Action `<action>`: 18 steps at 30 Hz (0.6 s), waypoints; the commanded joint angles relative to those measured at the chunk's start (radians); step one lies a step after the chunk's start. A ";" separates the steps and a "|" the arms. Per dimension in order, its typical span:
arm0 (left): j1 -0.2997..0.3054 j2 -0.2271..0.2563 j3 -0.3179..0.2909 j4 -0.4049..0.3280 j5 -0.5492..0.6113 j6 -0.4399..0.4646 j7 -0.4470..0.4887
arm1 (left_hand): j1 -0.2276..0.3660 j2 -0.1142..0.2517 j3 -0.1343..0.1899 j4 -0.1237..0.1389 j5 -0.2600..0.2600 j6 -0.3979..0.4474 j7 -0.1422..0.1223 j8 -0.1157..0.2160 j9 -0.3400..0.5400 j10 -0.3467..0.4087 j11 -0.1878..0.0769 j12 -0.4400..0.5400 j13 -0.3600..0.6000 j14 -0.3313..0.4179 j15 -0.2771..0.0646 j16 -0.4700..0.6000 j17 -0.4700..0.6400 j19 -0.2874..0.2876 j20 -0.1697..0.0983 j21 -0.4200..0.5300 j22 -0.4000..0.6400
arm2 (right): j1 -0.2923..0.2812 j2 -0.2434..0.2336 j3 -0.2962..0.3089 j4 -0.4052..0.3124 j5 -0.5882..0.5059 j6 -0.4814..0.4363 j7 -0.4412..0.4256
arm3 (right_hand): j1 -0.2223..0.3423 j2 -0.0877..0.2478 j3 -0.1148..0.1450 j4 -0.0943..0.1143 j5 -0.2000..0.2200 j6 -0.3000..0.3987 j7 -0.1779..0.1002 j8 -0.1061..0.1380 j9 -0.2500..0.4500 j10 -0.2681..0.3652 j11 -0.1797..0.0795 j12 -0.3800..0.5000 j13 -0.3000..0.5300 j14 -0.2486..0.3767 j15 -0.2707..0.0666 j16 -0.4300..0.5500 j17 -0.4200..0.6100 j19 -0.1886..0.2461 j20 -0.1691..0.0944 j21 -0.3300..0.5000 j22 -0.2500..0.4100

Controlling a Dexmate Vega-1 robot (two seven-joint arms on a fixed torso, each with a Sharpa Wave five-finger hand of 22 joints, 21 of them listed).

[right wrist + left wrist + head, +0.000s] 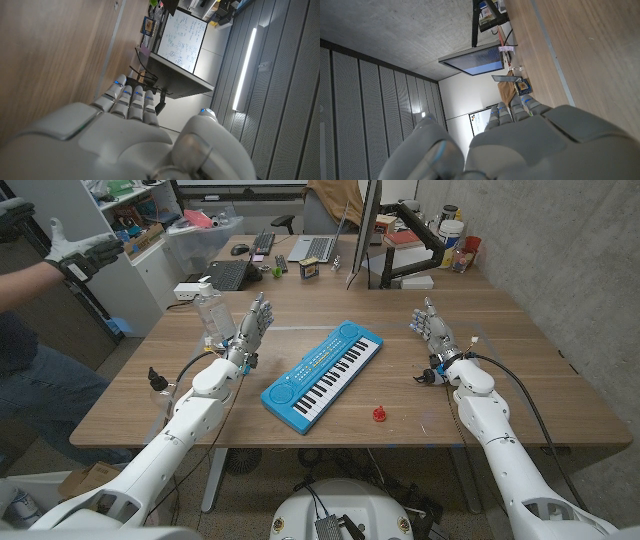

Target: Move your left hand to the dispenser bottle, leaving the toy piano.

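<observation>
Clear plastic, the dispenser bottle point(212, 314) stands upright near the desk's point(500, 310) left edge, just beside the left hand point(250, 330), whose fingers point(262, 310) are raised, spread and empty. The blue toy piano point(322, 374) lies diagonally mid-desk, apart from both hands. The right hand point(432, 332) holds nothing, fingers apart. The left wrist view adds a monitor point(472, 60); the right wrist view, a whiteboard point(181, 41).
</observation>
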 commanded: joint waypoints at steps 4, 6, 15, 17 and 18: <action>0.036 0.025 -0.024 -0.074 0.020 0.027 0.024 | 0.012 0.005 0.001 -0.005 0.004 0.000 -0.002 0.004 0.005 -0.003 0.001 0.000 0.003 0.003 0.004 0.001 0.002 -0.007 -0.017 -0.001 0.002 | -0.003 0.036 0.036 -0.022 -0.057 -0.041 0.006 | -0.003 -0.004 -0.010 0.004 0.003 0.011 -0.003 -0.002 0.002 0.012 0.001 0.004 0.004 0.006 0.004 0.002 0.005 0.003 0.007 -0.006 0.001; 0.041 0.025 -0.026 -0.080 0.028 0.023 0.034 | 0.013 0.006 0.001 -0.006 0.004 0.000 -0.004 0.004 0.005 -0.006 -0.001 -0.002 0.003 0.001 0.005 0.000 0.002 -0.007 -0.017 -0.001 0.002 | -0.005 0.037 0.039 -0.026 -0.061 -0.046 0.007 | -0.004 -0.004 -0.011 0.004 0.003 0.014 -0.003 -0.001 0.002 0.014 0.001 0.004 0.004 0.009 0.004 0.003 0.005 0.005 0.007 -0.007 0.001; 0.065 0.040 -0.037 -0.117 0.039 0.017 0.038 | 0.019 0.009 0.001 -0.008 0.004 -0.003 -0.006 0.002 0.005 -0.009 0.003 -0.003 0.004 -0.002 0.005 -0.003 0.002 -0.012 -0.019 -0.004 0.002 | -0.011 0.049 0.050 -0.039 -0.070 -0.056 0.005 | -0.007 -0.006 -0.014 0.004 0.003 0.022 -0.006 -0.001 0.003 0.019 0.004 0.003 0.004 0.019 0.000 0.005 0.005 0.015 0.008 -0.008 0.002; 0.071 0.044 -0.040 -0.128 0.044 0.017 0.044 | 0.020 0.010 0.001 -0.009 0.004 -0.004 -0.006 0.002 0.005 -0.009 0.003 -0.003 0.004 -0.003 0.005 -0.003 0.002 -0.014 -0.019 -0.004 0.002 | -0.014 0.052 0.050 -0.041 -0.074 -0.056 0.003 | -0.008 -0.006 -0.015 0.004 0.003 0.023 -0.007 -0.001 0.003 0.019 0.004 0.003 0.004 0.020 0.001 0.005 0.005 0.015 0.008 -0.008 0.002; 0.075 0.046 -0.042 -0.134 0.043 0.017 0.045 | 0.021 0.010 0.001 -0.009 0.005 -0.004 -0.006 0.002 0.005 -0.009 0.003 -0.003 0.004 -0.003 0.005 -0.003 0.002 -0.014 -0.018 -0.004 0.002 | -0.014 0.053 0.050 -0.041 -0.074 -0.057 0.004 | -0.008 -0.006 -0.015 0.004 0.003 0.023 -0.006 -0.001 0.003 0.019 0.005 0.003 0.004 0.020 0.001 0.004 0.005 0.015 0.008 -0.009 0.002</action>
